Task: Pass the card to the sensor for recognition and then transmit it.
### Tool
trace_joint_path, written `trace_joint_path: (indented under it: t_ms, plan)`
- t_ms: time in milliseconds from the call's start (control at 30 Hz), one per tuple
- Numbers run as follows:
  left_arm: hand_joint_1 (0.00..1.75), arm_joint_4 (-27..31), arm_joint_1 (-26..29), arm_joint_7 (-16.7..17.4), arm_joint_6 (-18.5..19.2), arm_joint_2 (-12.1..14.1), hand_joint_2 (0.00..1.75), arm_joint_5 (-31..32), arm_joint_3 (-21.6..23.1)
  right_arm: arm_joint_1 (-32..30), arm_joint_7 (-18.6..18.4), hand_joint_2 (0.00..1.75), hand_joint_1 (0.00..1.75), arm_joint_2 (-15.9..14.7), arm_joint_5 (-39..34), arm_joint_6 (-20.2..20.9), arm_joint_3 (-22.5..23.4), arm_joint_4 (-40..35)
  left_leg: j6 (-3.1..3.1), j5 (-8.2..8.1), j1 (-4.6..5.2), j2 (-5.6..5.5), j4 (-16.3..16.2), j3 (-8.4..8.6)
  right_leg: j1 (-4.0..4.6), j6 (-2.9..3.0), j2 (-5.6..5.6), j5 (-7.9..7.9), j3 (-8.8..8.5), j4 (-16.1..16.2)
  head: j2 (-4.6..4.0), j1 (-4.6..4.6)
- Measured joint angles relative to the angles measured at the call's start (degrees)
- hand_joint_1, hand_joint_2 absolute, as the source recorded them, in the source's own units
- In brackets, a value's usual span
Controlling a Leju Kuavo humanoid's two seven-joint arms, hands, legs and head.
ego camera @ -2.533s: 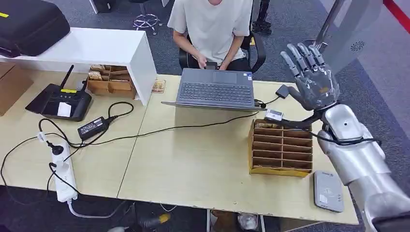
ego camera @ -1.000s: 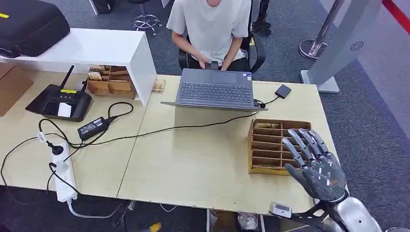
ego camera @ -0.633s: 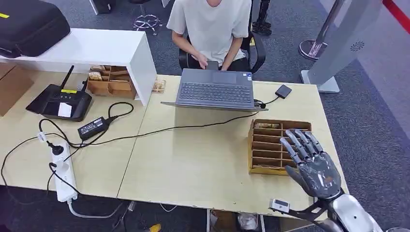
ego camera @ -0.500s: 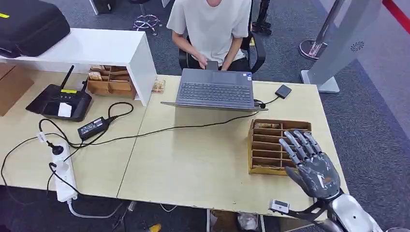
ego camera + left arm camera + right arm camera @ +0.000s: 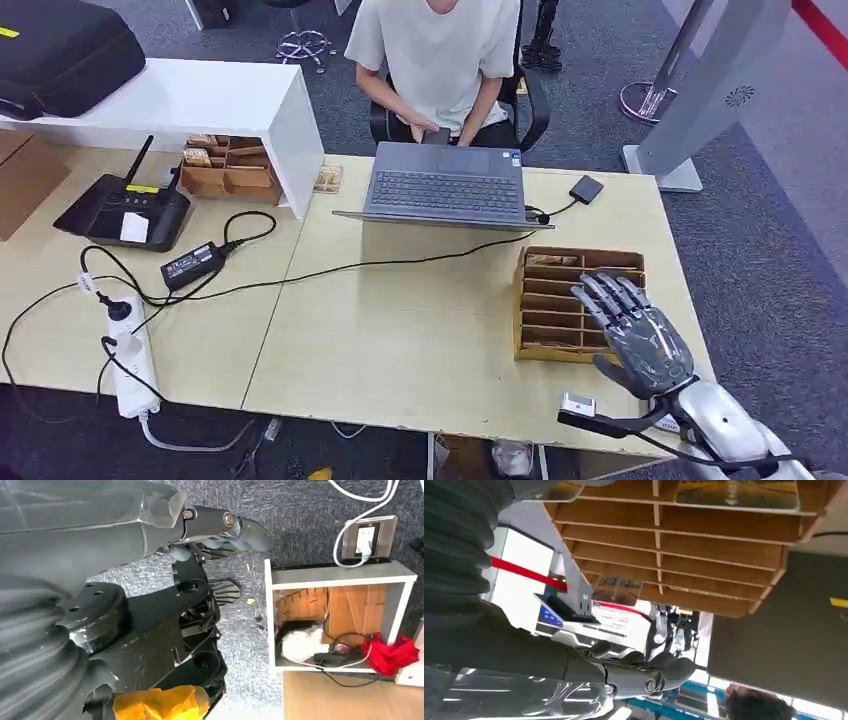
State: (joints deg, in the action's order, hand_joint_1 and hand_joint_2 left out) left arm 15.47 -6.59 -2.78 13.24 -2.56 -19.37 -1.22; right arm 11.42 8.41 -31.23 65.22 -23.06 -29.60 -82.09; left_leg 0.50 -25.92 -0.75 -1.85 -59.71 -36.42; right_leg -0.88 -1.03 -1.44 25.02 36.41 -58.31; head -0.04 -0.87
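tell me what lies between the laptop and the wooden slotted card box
In the head view, a black cable crosses the bare tabletop between the laptop and the card box.

I see even, bright overhead light on the pale wooden desk [image 5: 400, 340], soft shadows, and blurred close-up surfaces in both wrist views.

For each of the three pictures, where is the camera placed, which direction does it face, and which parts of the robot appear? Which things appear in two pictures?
Head view: high on the body, looking down at the table; right hand over the slotted wooden rack.
Left wrist view: behind the left hand, facing grey carpet and a white cabinet.
Right wrist view: behind the right hand, facing the rack.
Shared: rack and right hand, in the head and right wrist views.
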Motion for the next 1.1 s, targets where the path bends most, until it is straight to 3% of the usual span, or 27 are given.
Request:
trace_joint_path:
  t_ms: [33,167,200,333,367,767,800,1100]
  plan:
    - [0.0,0.0,0.1,0.0,0.1,0.1,1.75,0.0,0.0,0.1,0.0,0.0,0.0,-0.3,-0.2,0.3,-0.2,0.0,0.0,0.0,0.0,0.01,0.0,0.0,0.0,0.0,0.0,0.0,0.0,0.0,0.0,0.0]
    - [0.0,0.0,0.3,0.0,0.4,0.4,1.75,0.2,0.0,0.5,0.0,0.0,0.0,-1.6,-2.0,3.2,-1.2,-0.1,0.0,0.0,0.0,0.0,0.0,0.0,0.0,0.0,0.0,0.0,0.0,0.0,0.0,0.0]
    - [0.0,0.0,0.4,0.0,0.4,0.4,1.75,0.2,0.0,0.5,-0.2,1.75,0.0,-2.0,-2.5,4.2,-1.4,-0.3,0.0,0.0,0.0,0.0,0.0,0.0,0.0,0.0,0.01,0.0,0.0,0.0,0.0,0.0]
    - [0.0,0.0,0.7,-0.2,0.7,0.7,1.75,0.4,0.0,0.5,0.0,1.75,0.0,-4.0,-4.6,7.2,-1.9,-1.2,0.0,0.0,0.01,0.0,0.0,0.0,-0.01,0.0,0.01,0.0,-0.01,0.0,0.0,0.0]
    - [0.0,0.0,0.7,-0.2,0.7,0.8,1.75,0.5,0.0,0.5,0.1,0.0,0.0,-4.5,-4.9,7.9,-1.9,-1.4,0.0,0.0,0.01,0.0,0.0,0.0,-0.01,0.0,0.01,0.0,-0.01,0.0,0.0,0.0]
    - [0.0,0.0,1.1,-0.3,1.1,1.3,1.75,0.9,0.0,0.9,0.8,0.0,0.0,-7.0,-5.8,10.3,-2.3,-1.8,0.0,0.0,0.0,0.0,0.0,0.01,0.0,0.0,0.01,0.0,-0.01,0.0,0.0,-0.02]
    - [0.0,0.0,1.1,-0.3,1.1,1.3,1.75,0.9,0.0,0.9,0.8,1.75,0.0,-7.0,-5.8,10.3,-2.3,-1.8,0.0,0.0,0.0,0.0,0.0,0.01,0.0,0.0,0.01,0.0,-0.01,0.0,0.0,0.0]
    - [0.0,0.0,1.1,-0.3,1.2,1.5,1.75,1.0,0.0,1.2,0.8,1.75,0.0,-7.1,-5.8,10.3,-2.7,-1.8,0.0,0.0,0.01,0.0,0.0,0.02,0.0,0.0,0.01,0.0,-0.01,0.0,0.0,0.0]
